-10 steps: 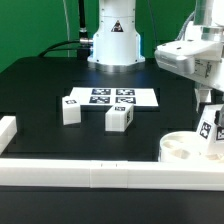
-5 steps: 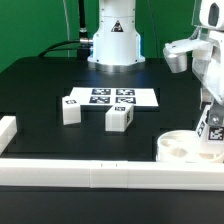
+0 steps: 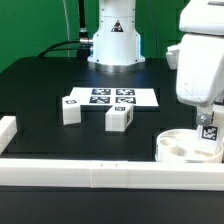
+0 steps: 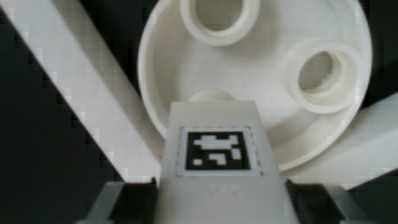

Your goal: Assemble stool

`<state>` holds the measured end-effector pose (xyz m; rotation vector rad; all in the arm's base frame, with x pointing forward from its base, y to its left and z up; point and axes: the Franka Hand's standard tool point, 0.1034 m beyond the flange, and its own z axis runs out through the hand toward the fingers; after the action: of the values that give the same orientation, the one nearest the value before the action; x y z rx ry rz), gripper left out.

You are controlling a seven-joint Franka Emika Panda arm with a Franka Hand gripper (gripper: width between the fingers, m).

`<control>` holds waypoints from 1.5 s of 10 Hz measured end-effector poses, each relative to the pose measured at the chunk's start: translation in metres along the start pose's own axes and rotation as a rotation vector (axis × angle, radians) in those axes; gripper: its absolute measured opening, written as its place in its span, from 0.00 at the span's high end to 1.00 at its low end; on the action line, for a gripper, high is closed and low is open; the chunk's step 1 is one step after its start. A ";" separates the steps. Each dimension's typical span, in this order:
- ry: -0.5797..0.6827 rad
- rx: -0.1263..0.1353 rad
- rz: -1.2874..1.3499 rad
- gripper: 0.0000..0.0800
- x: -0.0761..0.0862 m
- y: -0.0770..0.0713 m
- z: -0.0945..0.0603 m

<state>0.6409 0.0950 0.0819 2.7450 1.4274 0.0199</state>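
Nearest of all, a long white bar (image 3: 95, 176) ran along the front edge of the black worktop (image 3: 40, 90). A shorter bar (image 3: 7, 130) sat by the edge on the exterior view's left.

Just behind the long bar, in the front corner on the exterior view's right, the round seat (image 3: 180, 148) lay flat with its sockets facing up. The wrist view showed two of them as round holes.

My claw (image 3: 207, 121) hung over the right side of that seat in the exterior view. It was about half open, clamped on one stool leg (image 4: 217, 150). My fingers (image 4: 128, 200) pressed on two opposite faces of the leg, and its square tag faced the wrist camera. I held the gripped leg upright with its lower end down at the seat. I could not tell whether it touched the seat or sat in a socket.

Farther back, near the middle of the worktop, two loose legs stood apart from each other. The nearer leg (image 3: 120, 116) was roughly central and the other leg (image 3: 70, 108) was toward the exterior view's left. Both stood just in front of the marker board (image 3: 110, 97), which lay flat.

Beyond the board, at the rear edge, stood my own white base (image 3: 112, 45).
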 end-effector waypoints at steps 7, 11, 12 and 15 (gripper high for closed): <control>0.030 0.033 0.477 0.57 0.002 -0.002 0.002; 0.059 0.037 0.792 0.57 0.005 -0.002 0.002; 0.057 0.041 0.871 0.57 0.007 -0.004 0.002; 0.057 0.062 1.061 0.57 0.010 -0.007 0.002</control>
<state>0.6410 0.1072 0.0796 3.1793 -0.1611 0.0896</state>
